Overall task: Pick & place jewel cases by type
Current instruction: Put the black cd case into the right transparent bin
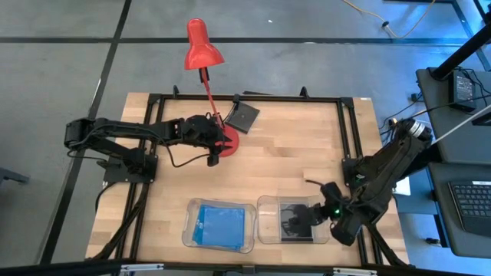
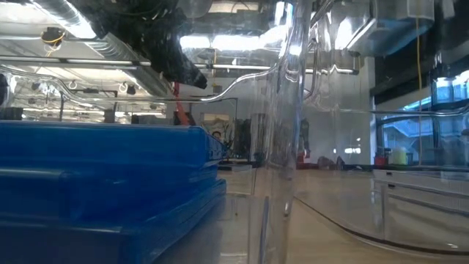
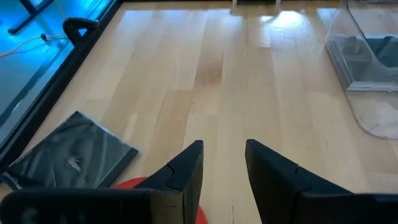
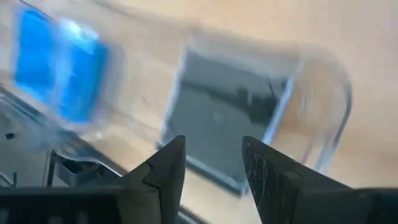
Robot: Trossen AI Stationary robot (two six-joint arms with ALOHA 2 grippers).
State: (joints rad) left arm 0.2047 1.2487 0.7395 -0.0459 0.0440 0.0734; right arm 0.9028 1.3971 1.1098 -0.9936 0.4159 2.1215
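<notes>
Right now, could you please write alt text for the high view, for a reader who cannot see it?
Seen from above, a wooden table holds two clear trays at its near edge: the left tray with blue jewel cases, the right tray with dark ones. The right gripper hovers over the right tray, the left gripper by a red lamp, near one loose dark case.
</notes>
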